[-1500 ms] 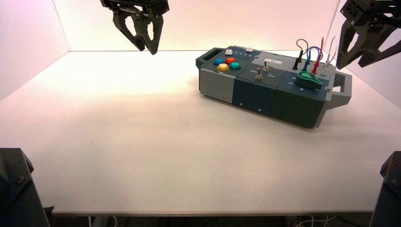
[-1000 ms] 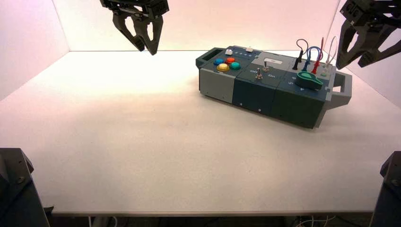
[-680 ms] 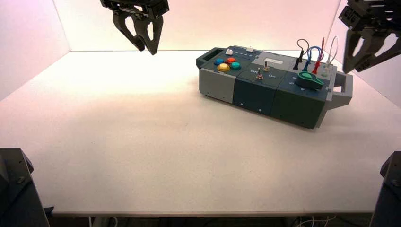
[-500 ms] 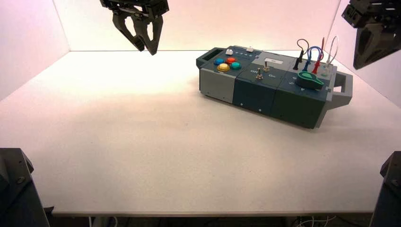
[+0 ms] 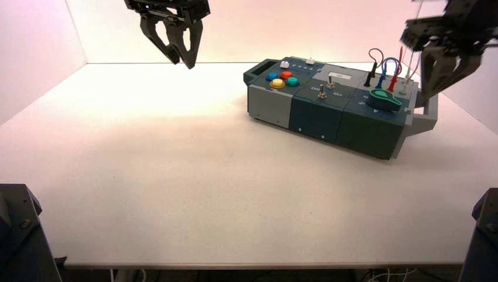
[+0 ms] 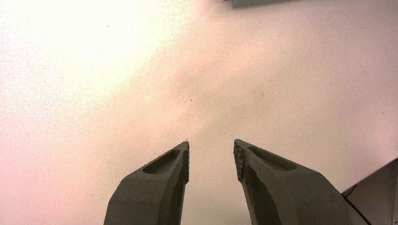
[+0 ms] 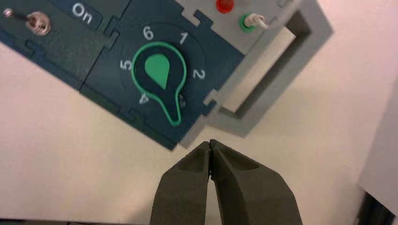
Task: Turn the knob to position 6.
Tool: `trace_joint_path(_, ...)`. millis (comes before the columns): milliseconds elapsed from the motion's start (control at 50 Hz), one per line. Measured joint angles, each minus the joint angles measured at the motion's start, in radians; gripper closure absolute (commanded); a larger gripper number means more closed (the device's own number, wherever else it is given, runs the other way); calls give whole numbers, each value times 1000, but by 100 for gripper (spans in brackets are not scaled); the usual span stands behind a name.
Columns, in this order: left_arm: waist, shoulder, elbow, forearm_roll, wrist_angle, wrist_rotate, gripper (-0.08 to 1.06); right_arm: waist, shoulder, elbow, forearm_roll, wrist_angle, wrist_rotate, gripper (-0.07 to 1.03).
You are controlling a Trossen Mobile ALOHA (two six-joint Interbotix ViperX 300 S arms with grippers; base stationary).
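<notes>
The knob (image 7: 157, 70) is a teal-green teardrop dial on the right end of the box (image 5: 317, 111). It also shows in the high view (image 5: 384, 100). Numbers 1 to 6 ring it. Its pointer aims between 4 and 3, close to the 3, which it partly covers. My right gripper (image 7: 210, 143) is shut and empty. It hovers above the table just off the box's corner beside the knob, clear of it. In the high view the right gripper (image 5: 427, 88) hangs over the box's right handle. My left gripper (image 5: 179, 56) is open and parked high at the back left.
The grey handle (image 7: 277, 70) juts from the box next to the knob. Red and green sockets with wires (image 5: 390, 67) stand behind the knob. Two metal toggle switches (image 5: 322, 91) and four coloured push buttons (image 5: 281, 79) lie further left. A white wall stands close on the right.
My right gripper has shut its fingers, turned, and moved left and down toward the box's right end. The left arm and the knob have not moved.
</notes>
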Motion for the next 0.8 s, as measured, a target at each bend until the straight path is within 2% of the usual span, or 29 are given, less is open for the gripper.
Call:
trace_joint_path(320,-9,0,-2,0,0,0,46,0,132,-40,9,-18,0,99)
trace_joint_path(800,-12,0,-2,0,5,0,46,18,143,-44,20,-26,-12,99)
